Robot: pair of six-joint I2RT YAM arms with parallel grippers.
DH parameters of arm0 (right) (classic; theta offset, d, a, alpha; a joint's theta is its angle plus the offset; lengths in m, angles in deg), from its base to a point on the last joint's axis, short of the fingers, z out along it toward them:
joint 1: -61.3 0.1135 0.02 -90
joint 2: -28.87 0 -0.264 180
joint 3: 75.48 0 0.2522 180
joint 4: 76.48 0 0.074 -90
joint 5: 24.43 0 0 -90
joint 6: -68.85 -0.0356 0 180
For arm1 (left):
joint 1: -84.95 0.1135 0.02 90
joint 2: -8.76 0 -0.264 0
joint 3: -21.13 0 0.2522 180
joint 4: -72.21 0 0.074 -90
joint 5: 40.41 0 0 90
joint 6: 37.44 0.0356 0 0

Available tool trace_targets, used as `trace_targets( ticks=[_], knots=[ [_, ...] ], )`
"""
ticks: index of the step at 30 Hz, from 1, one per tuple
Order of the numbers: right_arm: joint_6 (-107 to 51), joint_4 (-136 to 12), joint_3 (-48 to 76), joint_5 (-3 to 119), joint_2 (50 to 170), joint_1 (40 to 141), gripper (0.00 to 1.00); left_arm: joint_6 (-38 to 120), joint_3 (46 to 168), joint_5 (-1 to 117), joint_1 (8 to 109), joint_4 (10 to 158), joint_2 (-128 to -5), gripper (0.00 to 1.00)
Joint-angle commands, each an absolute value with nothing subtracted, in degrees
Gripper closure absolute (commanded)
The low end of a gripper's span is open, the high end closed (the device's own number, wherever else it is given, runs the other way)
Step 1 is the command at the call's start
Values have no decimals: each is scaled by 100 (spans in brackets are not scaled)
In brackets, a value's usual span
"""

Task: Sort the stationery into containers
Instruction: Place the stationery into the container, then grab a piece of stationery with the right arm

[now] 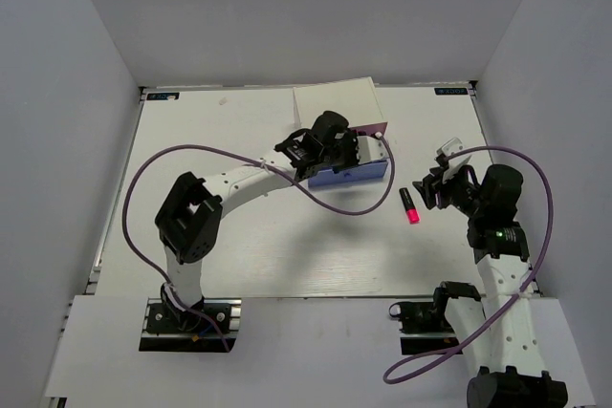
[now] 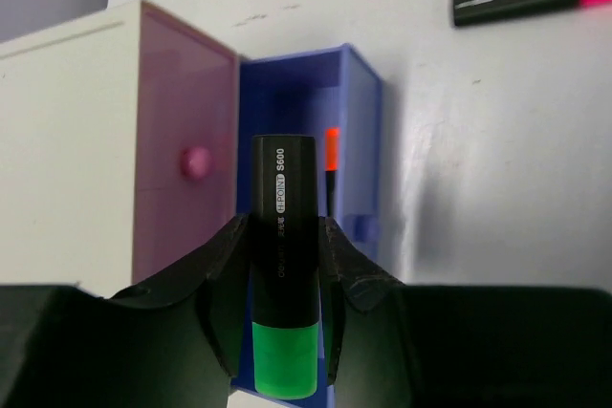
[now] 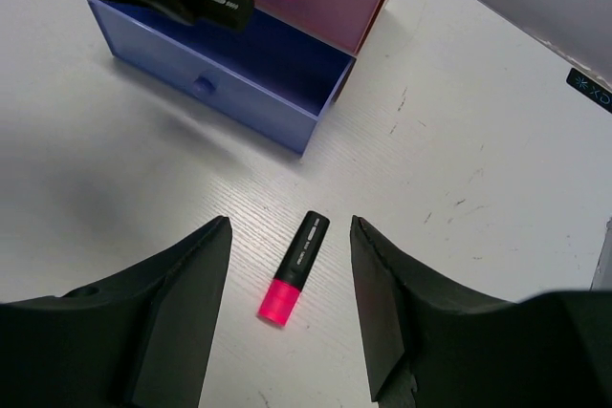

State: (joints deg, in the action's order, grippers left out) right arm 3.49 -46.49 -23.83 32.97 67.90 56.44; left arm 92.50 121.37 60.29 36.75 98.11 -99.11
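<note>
left wrist view: left claw (image 2: 284,260) clamped on green-capped highlighter (image 2: 284,188), cap end nearest the lens, hung over the open blue drawer (image 2: 361,112). right claw (image 3: 290,228) spread wide and empty, poised over pink-capped highlighter (image 3: 295,279) lying on the table (image 3: 497,169), near the blue drawer but apart from it.

could go wrong from here: released off-centre, likely to snag on the drawer wall or land crosswise on the orange-capped highlighter (image 2: 331,155) lying inside; released too high, likely to bounce out and roll off across the table. lowered too far, apt to shove the drawer or the white box (image 2: 57,140). on the right, closing on a marker lying a little slantwise to the fingers, apt to squirt it sideways.

counted: three highlighters, one gripped, one in the drawer, one on the table; two drawers seen, blue drawer pulled out, pink drawer (image 2: 182,121) beside it; one box; two claws.
</note>
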Motion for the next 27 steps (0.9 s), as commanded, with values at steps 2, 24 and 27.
trace_targets(
  ticks=[2,24,27],
  knots=[
    [408,-4752,-2401,3042,6684,5524,41,9518,12357,5654,3810,9564,-10162,76],
    [917,-3891,-2155,3076,7649,5295,34,7100,10899,4836,3767,8077,-8486,24],
    [1058,-3662,-2050,3252,8239,5304,34,5955,10767,4337,3819,8771,-7818,24]
  ],
)
